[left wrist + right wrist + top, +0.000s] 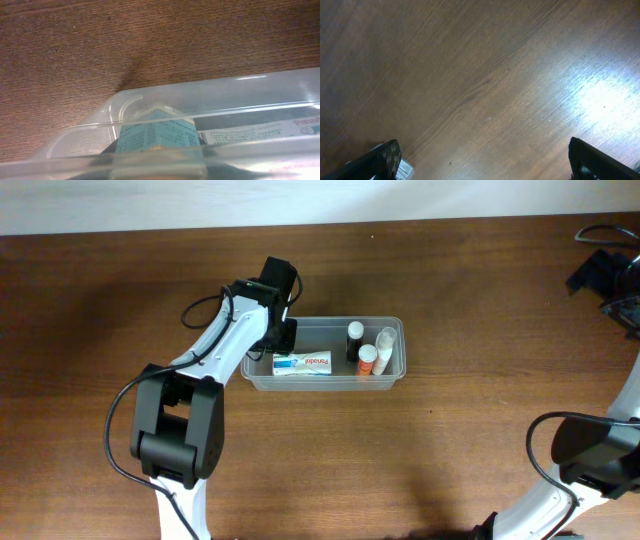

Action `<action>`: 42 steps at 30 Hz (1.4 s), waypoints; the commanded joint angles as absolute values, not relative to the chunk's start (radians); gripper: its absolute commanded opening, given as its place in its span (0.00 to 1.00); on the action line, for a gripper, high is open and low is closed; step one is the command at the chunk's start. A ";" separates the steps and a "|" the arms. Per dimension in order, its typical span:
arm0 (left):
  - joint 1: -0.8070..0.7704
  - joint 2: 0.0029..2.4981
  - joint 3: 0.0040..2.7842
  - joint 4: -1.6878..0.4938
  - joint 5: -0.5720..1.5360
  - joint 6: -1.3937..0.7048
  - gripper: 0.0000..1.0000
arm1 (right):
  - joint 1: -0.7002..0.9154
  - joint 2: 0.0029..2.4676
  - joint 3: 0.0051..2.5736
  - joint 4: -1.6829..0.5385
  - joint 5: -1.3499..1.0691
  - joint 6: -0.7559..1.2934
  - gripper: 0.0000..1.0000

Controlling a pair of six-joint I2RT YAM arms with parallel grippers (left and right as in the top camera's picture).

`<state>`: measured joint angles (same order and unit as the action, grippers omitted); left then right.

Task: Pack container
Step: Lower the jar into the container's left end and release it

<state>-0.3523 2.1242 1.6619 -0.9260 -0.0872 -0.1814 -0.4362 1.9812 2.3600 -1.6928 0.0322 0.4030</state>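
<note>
The clear plastic container stands mid-table. Inside it lie a white and blue box and, at the right end, three small bottles. My left gripper reaches down into the container's left end, at the end of the box. The left wrist view looks over the container's rim at a separate teal box. Dark finger shapes sit close on both sides of that teal box, blurred behind the near rim. My right gripper hangs open over bare wood, far right.
The brown wooden table surrounds the container on all sides. Black cables and gear sit at the far right back corner. Both arm bases stand near the front edge.
</note>
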 commanded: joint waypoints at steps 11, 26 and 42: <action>-0.351 2.112 1.654 -0.924 -0.102 -0.194 0.50 | -0.439 1.957 2.370 -1.699 0.031 0.398 0.98; -0.352 2.080 1.715 -0.978 -0.094 -0.193 0.61 | -0.439 1.957 2.370 -1.699 0.031 0.398 0.98; -0.393 1.800 1.765 -1.072 -0.018 -0.193 0.75 | -0.439 1.957 2.370 -1.699 0.031 0.398 0.98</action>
